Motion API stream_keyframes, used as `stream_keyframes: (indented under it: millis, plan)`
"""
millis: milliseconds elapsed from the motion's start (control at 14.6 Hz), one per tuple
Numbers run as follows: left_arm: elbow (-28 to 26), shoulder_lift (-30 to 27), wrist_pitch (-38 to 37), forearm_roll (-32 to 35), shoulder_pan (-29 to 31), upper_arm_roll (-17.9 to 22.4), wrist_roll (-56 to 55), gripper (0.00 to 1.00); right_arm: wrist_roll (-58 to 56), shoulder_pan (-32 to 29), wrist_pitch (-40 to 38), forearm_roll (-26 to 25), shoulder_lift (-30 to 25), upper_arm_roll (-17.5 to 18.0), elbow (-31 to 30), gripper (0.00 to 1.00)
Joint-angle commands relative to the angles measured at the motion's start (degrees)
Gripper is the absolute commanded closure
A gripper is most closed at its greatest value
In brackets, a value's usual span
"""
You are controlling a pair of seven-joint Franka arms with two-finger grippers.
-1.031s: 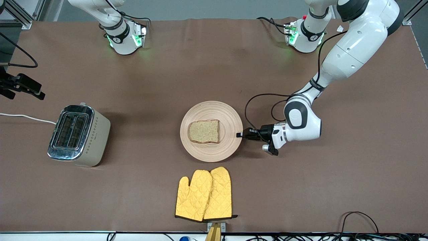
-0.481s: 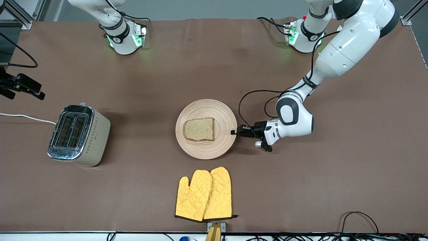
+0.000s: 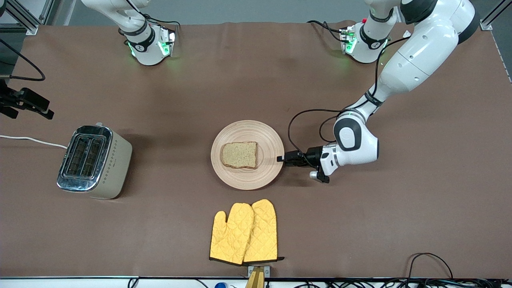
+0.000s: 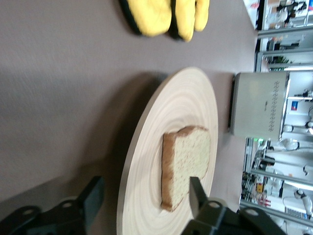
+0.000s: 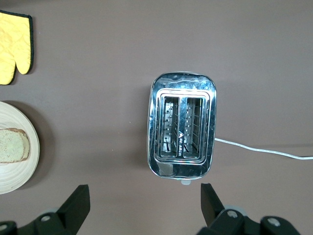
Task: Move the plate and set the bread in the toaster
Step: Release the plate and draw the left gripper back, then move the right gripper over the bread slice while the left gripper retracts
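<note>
The round beige plate lies mid-table with the bread slice flat on it. My left gripper is level with the table at the plate's rim, on the side toward the left arm's end. In the left wrist view the left gripper is open, its jaws standing either side of the plate rim, with the bread just ahead. The cream toaster stands toward the right arm's end. My right gripper is open and empty, high over the table beside the toaster; it shows in the front view.
A pair of yellow oven mitts lies nearer to the front camera than the plate. The toaster's white cord runs off the right arm's end of the table. My black right gripper is at that edge.
The plate with the bread slid a little toward the right arm's end along with my left gripper, then settled. The left arm's elbow has since drawn back slightly. The toaster has not moved.
</note>
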Motion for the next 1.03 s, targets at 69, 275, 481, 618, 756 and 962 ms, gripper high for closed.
stream_keyframes:
  millis: [69, 275, 481, 618, 756, 962]
  plan:
    - [2.12, -4.01, -0.51, 0.34, 5.24, -0.19, -4.54, 0.00, -8.41, -0.25, 0.09, 0.18, -0.97, 0.00, 2.14, 0.00]
    - [4.58, -5.16, -0.94, 9.81, 10.78, -0.36, -10.32, 0.00, -12.22, -0.34, 0.27, 0.09, -0.18, -0.08, 3.73, 0.00]
    - [9.23, -5.60, -3.83, 21.84, 13.69, -0.19, -21.30, 0.00, -12.22, -0.42, 0.53, 0.09, 1.22, -0.08, 3.56, 0.00]
    - [13.62, -5.51, -8.31, 32.47, 16.32, -0.19, -28.42, 0.00, -12.31, -1.30, -0.08, 0.18, 1.31, -0.17, 3.03, 0.00]
    - [17.31, -5.86, -13.23, 43.89, 18.43, -0.19, -35.89, 0.00, -12.48, -0.78, -0.61, -0.08, 1.49, -0.09, 2.24, 0.00]
    - [20.84, -8.93, -21.22, 57.45, 18.88, -0.37, -48.02, 0.00, -11.43, 2.11, -0.61, 0.18, 2.72, 0.09, 2.15, 0.00]
